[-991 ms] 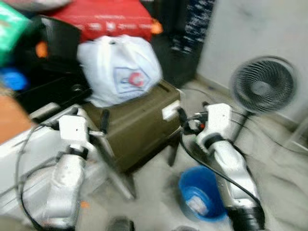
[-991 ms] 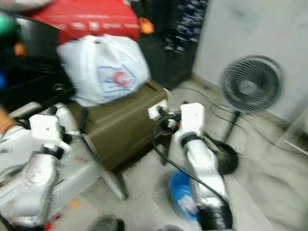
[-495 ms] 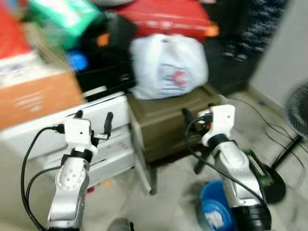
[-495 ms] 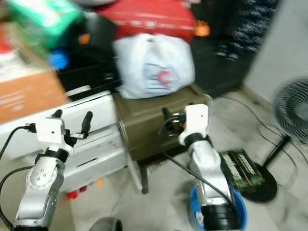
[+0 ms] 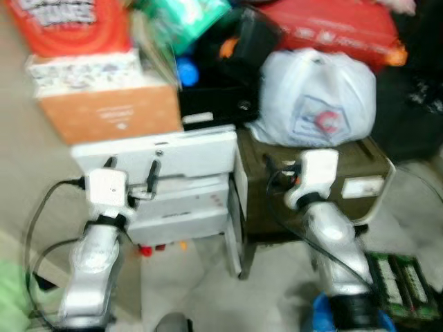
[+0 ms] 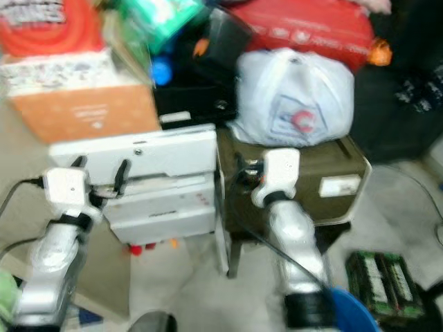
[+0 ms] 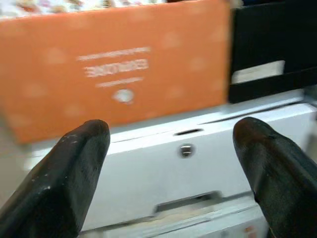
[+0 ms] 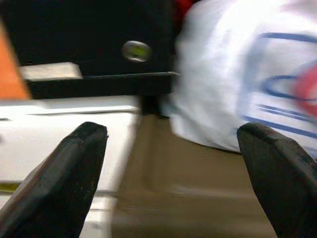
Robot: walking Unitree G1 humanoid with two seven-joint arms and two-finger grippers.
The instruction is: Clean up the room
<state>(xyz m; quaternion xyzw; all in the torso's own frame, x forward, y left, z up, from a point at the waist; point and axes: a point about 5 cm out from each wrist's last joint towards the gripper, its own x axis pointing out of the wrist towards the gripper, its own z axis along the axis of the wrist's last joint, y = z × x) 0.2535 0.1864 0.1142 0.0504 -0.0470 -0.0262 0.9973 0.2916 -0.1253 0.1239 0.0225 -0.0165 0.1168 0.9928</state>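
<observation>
A pile of clutter stands before me, blurred. A white drawer unit (image 5: 173, 183) carries an orange cardboard box (image 5: 111, 114). Beside it an olive case (image 5: 332, 187) bears a white plastic bag (image 5: 315, 97), with a red bag (image 5: 332, 28) behind. My left gripper (image 5: 131, 171) is raised in front of the drawer unit, open and holding nothing; the left wrist view has the white drawer front between its fingers (image 7: 74, 168). My right gripper (image 5: 280, 166) is raised before the olive case, open and holding nothing, facing the white bag (image 8: 247, 84).
A blue bucket (image 6: 353, 311) sits on the floor by my right arm, with a green ribbed object (image 5: 401, 283) to its right. A red package (image 5: 69, 24), a green package (image 5: 183, 17) and black items top the pile. Something green (image 5: 14, 297) lies at lower left.
The whole picture has shifted: the camera turned left, so the fan left the view and the orange box and drawers came in. Both arms stay raised with open fingers.
</observation>
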